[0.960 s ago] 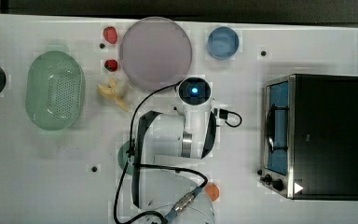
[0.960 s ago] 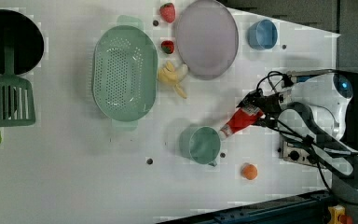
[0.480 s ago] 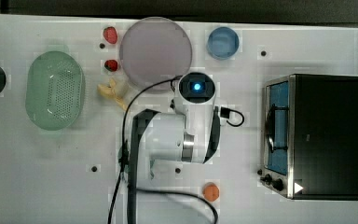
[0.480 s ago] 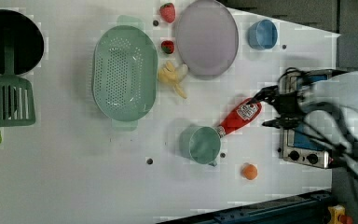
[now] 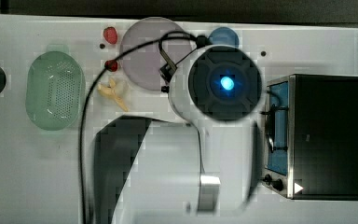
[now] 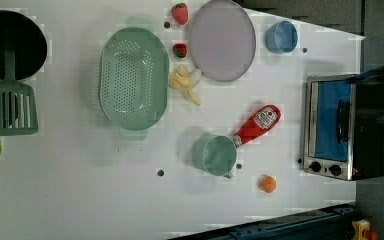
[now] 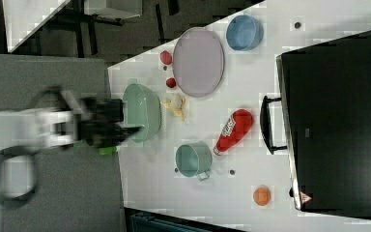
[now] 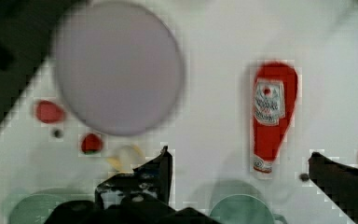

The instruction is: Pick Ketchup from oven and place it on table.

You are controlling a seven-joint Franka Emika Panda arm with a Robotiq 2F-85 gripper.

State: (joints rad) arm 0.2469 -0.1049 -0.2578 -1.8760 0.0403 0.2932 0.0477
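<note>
A green colander [image 6: 134, 84] sits toward the left view's left, a pale purple plate [image 6: 222, 40] further right, and the ketchup [image 6: 257, 124] lies on its side on the white table [image 6: 80, 200], its cap just beside a green cup [image 6: 214, 154] and its base pointing toward the oven [image 6: 336, 128] at the left view's right. The hand [image 8: 235, 175] hangs above with fingers [image 8: 156, 172] spread wide, holding nothing, the bottle lying free between them in the wrist view. The placing looks done. The likely risk now is the round bottle rolling on the smooth top, or the arm's trailing cable [image 5: 86, 121] brushing the cup or the small orange object [image 6: 267, 183] nearby. The tabletop is flat and white, dotted with small dark holes; dark flooring borders it.
</note>
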